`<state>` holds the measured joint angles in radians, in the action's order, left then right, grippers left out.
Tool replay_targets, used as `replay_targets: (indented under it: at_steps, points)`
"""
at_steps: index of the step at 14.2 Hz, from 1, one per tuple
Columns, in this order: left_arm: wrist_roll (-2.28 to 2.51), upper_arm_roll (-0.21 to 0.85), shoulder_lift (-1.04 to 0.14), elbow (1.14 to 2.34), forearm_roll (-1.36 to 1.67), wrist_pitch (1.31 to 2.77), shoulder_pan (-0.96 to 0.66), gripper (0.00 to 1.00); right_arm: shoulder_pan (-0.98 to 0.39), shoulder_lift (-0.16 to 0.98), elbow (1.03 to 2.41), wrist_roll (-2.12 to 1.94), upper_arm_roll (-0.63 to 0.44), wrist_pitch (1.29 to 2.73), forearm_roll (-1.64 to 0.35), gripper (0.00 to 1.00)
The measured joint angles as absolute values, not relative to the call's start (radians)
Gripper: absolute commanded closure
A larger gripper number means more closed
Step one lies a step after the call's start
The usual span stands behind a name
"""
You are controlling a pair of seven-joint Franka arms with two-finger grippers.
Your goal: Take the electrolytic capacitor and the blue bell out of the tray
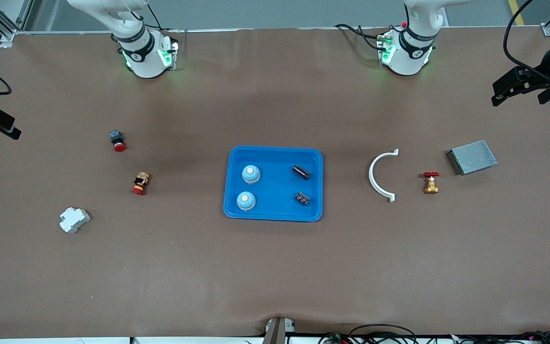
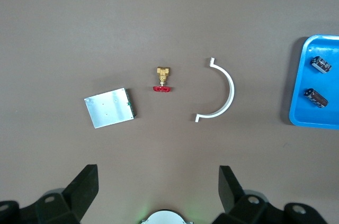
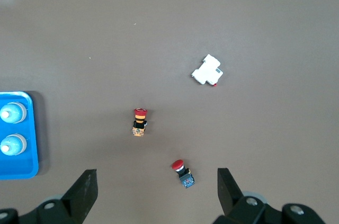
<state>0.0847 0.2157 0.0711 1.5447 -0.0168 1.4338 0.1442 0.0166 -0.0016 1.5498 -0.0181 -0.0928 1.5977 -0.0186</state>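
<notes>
- My left pincer [image 2: 157, 192] hangs wide open and empty over the brown surface [image 1: 275, 267] toward my left arm's end, well apart from the blue tray [image 1: 275, 215]; that arm waits.
- My right pincer [image 3: 157, 192] also stands wide open, holding nothing, high over the surface toward my right arm's end, likewise well away from the tray.
- The tray lies in the middle of the surface, and all four task things are inside it.
- Two blue bells sit in the tray's half toward my right arm: one bell [image 1: 251, 174] farther from the front camera, the other bell [image 1: 246, 200] nearer.
- Two dark capacitors lie in the tray's half toward my left arm: one capacitor [image 1: 301, 172] farther from the front camera, the other capacitor [image 1: 302, 198] nearer.
- Outside the tray toward my left arm's end come a white curved clip [image 1: 381, 175], a brass valve [image 1: 430, 183] with a red handle, then a grey flat box [image 1: 473, 157].
- Outside the tray toward my right arm's end lie a red push button [image 1: 118, 141], a red-capped switch [image 1: 140, 183] and a white breaker [image 1: 74, 220].
</notes>
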Motion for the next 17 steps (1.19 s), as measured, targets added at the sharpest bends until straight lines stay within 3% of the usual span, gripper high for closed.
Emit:
replay_targets:
  at_steps: [11,17]
  points:
    - [0.087,0.221,0.008,1.548,-0.017,1.463,0.14,0.0,0.017,-0.002,1.55,-0.018,-0.093,1.598,-0.019,0.0]
    - [0.398,0.36,-0.121,1.562,-0.016,1.598,0.118,0.0,0.016,-0.002,1.552,-0.018,-0.092,1.597,-0.019,0.0]
